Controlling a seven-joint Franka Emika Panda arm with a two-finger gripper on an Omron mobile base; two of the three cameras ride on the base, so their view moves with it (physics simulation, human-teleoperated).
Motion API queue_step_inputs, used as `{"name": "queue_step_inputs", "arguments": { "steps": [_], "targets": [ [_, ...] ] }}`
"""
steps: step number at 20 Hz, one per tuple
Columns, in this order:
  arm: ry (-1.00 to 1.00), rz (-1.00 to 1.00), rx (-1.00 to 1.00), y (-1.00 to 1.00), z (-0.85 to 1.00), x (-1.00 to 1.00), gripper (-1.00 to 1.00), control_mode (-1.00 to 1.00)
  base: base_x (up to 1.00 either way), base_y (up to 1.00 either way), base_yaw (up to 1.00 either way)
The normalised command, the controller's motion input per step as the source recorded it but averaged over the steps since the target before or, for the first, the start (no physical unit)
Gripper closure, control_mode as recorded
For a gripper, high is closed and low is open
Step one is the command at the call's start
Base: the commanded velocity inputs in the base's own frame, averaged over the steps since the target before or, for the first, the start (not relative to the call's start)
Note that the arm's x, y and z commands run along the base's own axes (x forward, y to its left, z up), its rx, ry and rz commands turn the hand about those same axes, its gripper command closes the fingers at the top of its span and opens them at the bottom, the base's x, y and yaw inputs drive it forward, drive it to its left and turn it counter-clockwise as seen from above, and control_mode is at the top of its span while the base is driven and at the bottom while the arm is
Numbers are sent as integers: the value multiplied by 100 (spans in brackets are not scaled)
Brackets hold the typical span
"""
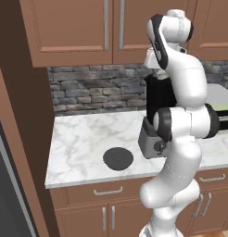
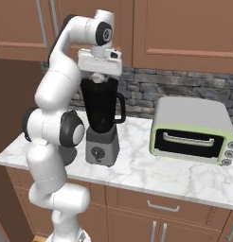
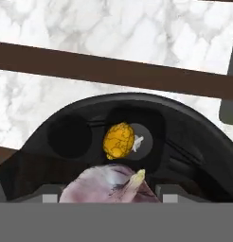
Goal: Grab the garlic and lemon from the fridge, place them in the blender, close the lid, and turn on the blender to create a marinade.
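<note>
Gripper point(image 2: 98, 75): you hold the garlic point(image 3: 109, 185), fingers clenched on it.
Blender point(image 2: 102, 120): straight below; lemon point(image 3: 118, 141) already inside.

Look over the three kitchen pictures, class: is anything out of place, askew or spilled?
Nothing is spilled or askew. The lid lies flat on the counter, off the blender, as expected while loading. The lemon sits inside the jar; the garlic is at the claw just above it.
</note>
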Motion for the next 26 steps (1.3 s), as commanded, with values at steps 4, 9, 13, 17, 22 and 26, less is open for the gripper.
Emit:
{"name": "queue_step_inputs", "arguments": {
  "steps": [4, 9, 13, 17, 22, 26],
  "targets": [
    [-6, 0, -9, 0, -31, 0, 100, -100, 0, 0, 0],
    [-16, 0, -14, 0, -47, -4, 100, -100, 0, 0, 0],
    [-21, 0, -10, 0, -16, 9, 100, -100, 0, 0, 0],
    [-43, 3, -16, 19, -22, -14, 100, -100, 0, 0, 0],
    [-23, 1, -2, 0, -5, 0, 100, -100, 0, 0, 0],
    [-27, 0, -1, 0, -15, 19, 100, -100, 0, 0, 0]
  ]
}}
